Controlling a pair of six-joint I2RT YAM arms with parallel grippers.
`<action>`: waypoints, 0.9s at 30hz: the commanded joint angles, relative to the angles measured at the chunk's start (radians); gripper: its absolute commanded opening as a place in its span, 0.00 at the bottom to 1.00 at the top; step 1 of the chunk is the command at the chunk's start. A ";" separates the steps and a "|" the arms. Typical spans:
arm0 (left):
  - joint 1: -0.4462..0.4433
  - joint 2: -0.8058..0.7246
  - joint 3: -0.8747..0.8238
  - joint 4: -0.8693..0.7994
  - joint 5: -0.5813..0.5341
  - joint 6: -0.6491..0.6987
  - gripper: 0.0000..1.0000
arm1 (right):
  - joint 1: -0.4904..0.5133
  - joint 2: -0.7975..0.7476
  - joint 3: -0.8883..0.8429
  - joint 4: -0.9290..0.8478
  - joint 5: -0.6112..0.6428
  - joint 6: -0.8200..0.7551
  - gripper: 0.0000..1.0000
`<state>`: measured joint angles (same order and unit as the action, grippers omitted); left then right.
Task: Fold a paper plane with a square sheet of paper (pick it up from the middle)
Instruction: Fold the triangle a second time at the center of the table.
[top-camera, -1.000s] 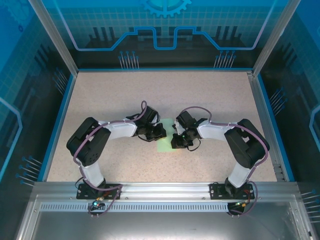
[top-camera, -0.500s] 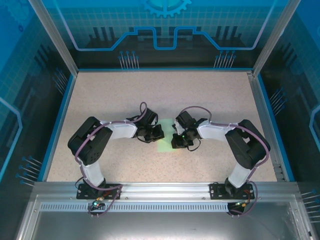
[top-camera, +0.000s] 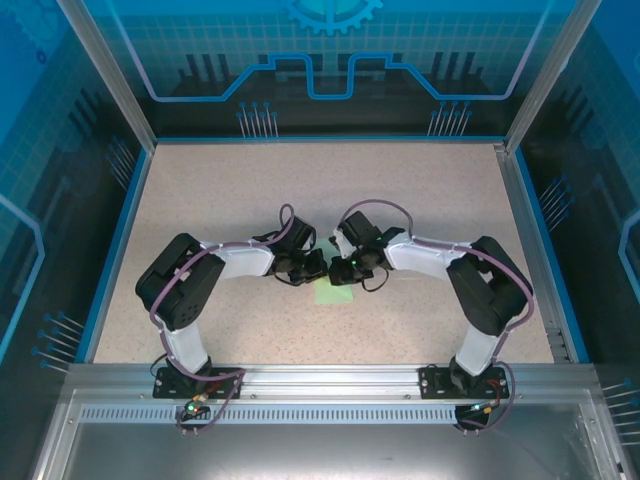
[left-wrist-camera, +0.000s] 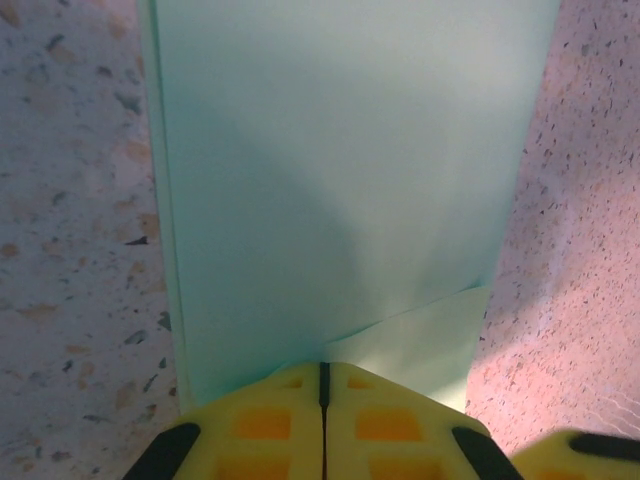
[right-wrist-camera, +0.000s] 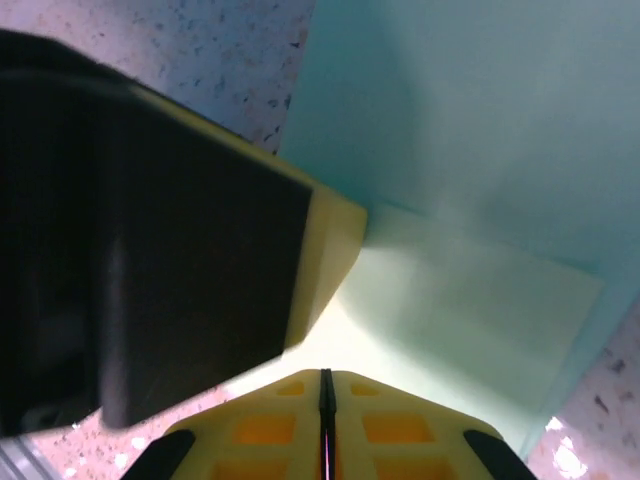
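fixed view high behind, looking down on the table (top-camera: 430, 190), both wrist views close over one green sheet (left-wrist-camera: 350, 150)

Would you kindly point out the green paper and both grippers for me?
green paper (left-wrist-camera: 350, 150), left wrist view, on its flat upper layer.
left gripper (left-wrist-camera: 322, 375), left wrist view, where the closed fingertips meet.
right gripper (right-wrist-camera: 325, 385), right wrist view, where the closed fingertips meet.

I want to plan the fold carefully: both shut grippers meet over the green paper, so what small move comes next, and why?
Probably slide the right gripper along the folded flap to press its crease, while the left gripper pins the square sheet of paper. Both are shut with tips at the sheet, and the flap lies doubled over it.
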<state>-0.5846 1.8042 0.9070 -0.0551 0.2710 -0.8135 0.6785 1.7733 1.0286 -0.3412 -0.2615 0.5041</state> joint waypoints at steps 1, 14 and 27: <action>-0.001 0.042 -0.020 -0.034 -0.042 -0.009 0.06 | 0.012 0.051 0.022 0.020 0.003 -0.007 0.09; 0.002 0.077 -0.002 -0.102 -0.080 -0.024 0.05 | -0.026 0.001 -0.165 0.036 -0.012 -0.008 0.09; 0.002 0.069 0.022 -0.113 -0.062 -0.003 0.06 | -0.098 -0.259 -0.377 -0.030 0.009 0.003 0.09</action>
<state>-0.5846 1.8187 0.9306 -0.0795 0.2695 -0.8318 0.6037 1.5604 0.6899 -0.2443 -0.2741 0.5049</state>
